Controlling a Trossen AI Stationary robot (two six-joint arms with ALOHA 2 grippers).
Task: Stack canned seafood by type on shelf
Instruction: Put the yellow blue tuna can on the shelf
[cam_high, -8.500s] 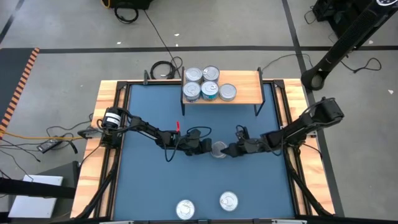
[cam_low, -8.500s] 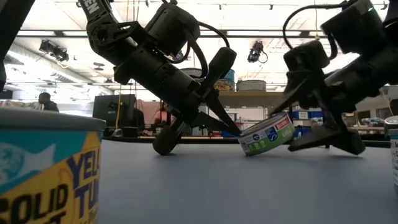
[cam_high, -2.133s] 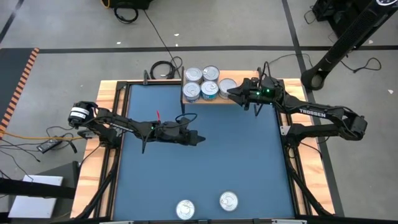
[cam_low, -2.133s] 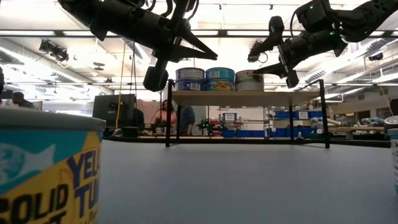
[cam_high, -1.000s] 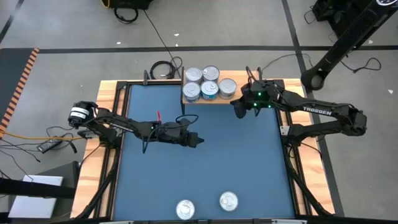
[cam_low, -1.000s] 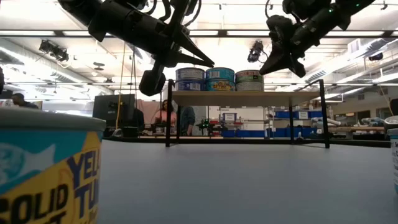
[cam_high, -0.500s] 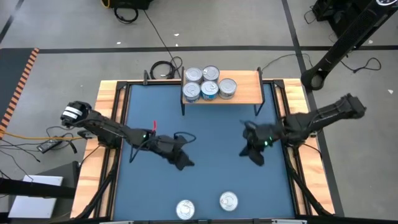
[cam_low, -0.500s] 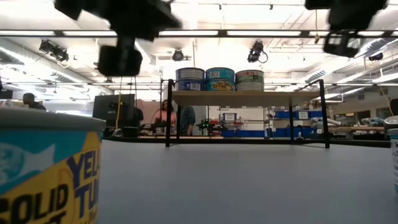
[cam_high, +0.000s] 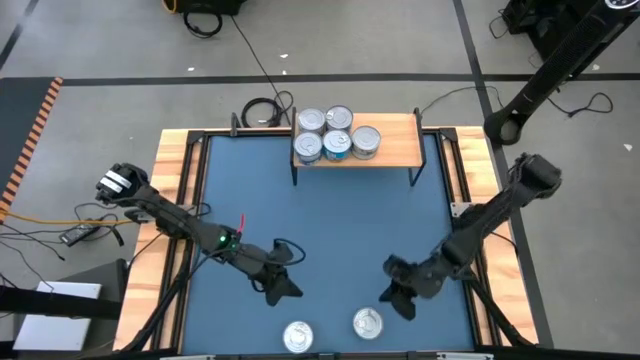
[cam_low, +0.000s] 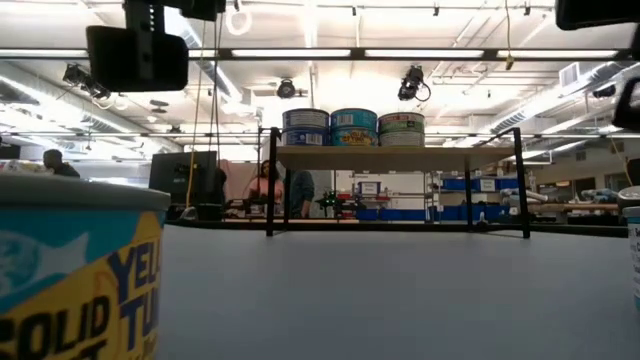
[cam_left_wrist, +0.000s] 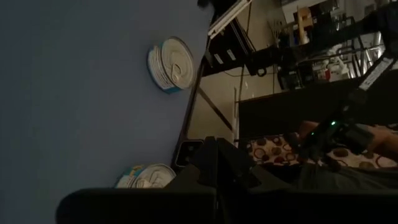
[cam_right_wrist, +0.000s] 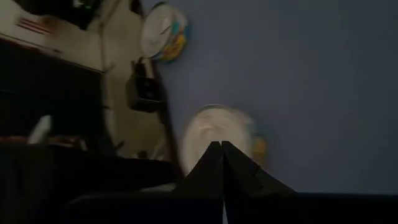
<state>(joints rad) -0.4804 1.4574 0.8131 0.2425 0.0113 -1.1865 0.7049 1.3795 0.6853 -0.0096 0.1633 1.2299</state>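
Observation:
More than five tins of canned seafood stand on the wooden shelf at the table's far edge; the low view shows three stacks of two side by side. Two more tins lie lid up near the near edge: the left tin and the right tin. My left gripper is shut and empty, just far-left of the left tin. My right gripper is shut and empty, just right of the right tin, which shows as a pale blurred tin past its fingertips.
A yellow-and-blue labelled tin fills the low view's left foreground. The blue table top lies bare between the shelf and the near tins. Wooden strips edge the table. Black frame bars run along both sides.
Both arms have swung toward the table's near edge. My right gripper has left the shelf's front, crossed most of the table and come down beside the right near tin. My left gripper has gone from mid-table toward the left near tin. The left stayed shut and the right has closed; no tin moved.

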